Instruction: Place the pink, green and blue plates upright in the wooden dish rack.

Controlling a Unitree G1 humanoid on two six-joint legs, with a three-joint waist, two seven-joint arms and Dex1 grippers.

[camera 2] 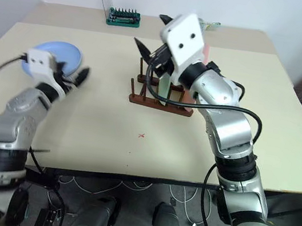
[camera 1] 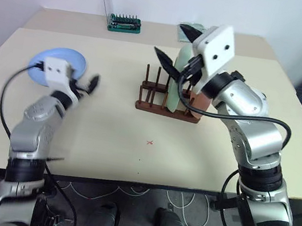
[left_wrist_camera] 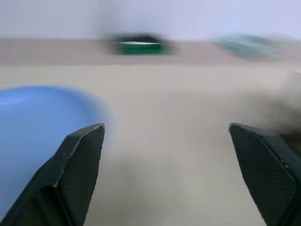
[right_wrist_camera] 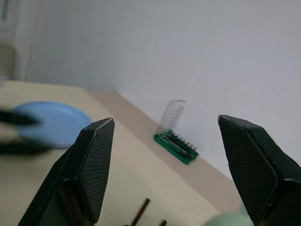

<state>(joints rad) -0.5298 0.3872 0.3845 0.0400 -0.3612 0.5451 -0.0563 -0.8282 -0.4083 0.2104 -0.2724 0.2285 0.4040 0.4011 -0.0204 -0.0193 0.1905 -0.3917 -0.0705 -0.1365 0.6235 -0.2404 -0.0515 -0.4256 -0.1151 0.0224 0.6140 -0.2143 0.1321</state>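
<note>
The wooden dish rack (camera 1: 167, 101) sits near the middle of the beige worktop (camera 1: 132, 156), a bit toward the back. The green plate (camera 1: 179, 77) stands upright between its thin pegs, and the pink plate (camera 1: 201, 105) stands upright just beside it on the robot's right. The pegs at the rack's left end stand free.

The blue plate (camera 1: 58, 65) lies flat far over on the robot's left, close to the worktop's left edge and well apart from the rack. Bare worktop stretches between the two.

The left end effector (camera 1: 84, 85) hangs over the worktop just beside the blue plate. Its two black fingers are spread wide with nothing between them (its wrist view shows the blue plate past one finger).

The right end effector (camera 1: 179, 51) is lifted in the air above the rack and the plates. Its fingers are spread wide too, and they hold nothing.

At the back edge stands a green tool holder (camera 1: 124, 24) with a clear panel. The whole front half of the worktop is bare, apart from a tiny red mark (camera 1: 149, 142).
</note>
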